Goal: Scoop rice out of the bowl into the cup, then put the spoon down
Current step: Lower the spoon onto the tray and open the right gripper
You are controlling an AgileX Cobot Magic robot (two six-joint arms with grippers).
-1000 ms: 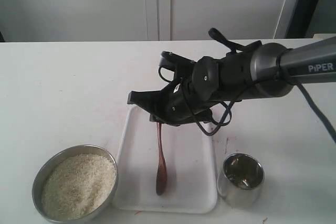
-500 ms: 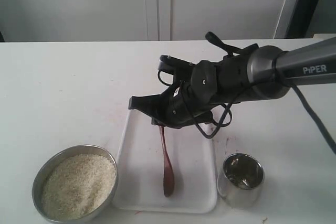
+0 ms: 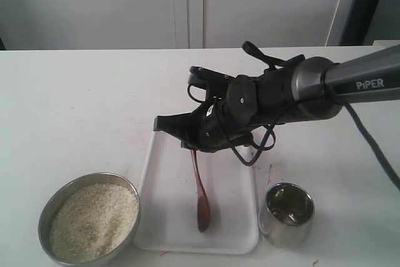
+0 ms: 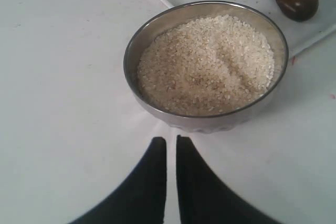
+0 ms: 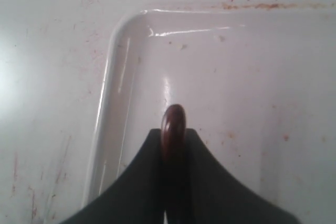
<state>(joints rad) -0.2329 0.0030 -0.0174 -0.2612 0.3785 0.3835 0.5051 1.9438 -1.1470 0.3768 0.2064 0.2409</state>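
Right gripper [image 3: 187, 142], in the exterior view, is clamped on the handle top of the spoon [image 3: 199, 186], which hangs over the white tray [image 3: 159, 217]. The bowl [image 3: 45, 214] near left is full of rice [image 3: 94, 220], and the cup [image 3: 287, 229] near right shows only reflections. In the left wrist view, the left gripper [image 4: 171, 148], closed to a sliver, holds nothing, and the spoon's end looks empty. In the right wrist view, the jaws pinch the handle. Scooping and pouring seem done, and setting down seems under way.

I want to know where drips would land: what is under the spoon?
A white tray lies under the spoon. The right tool grips its handle and covers the tray's far edge. Whether the bowl end touches the tray is unclear.
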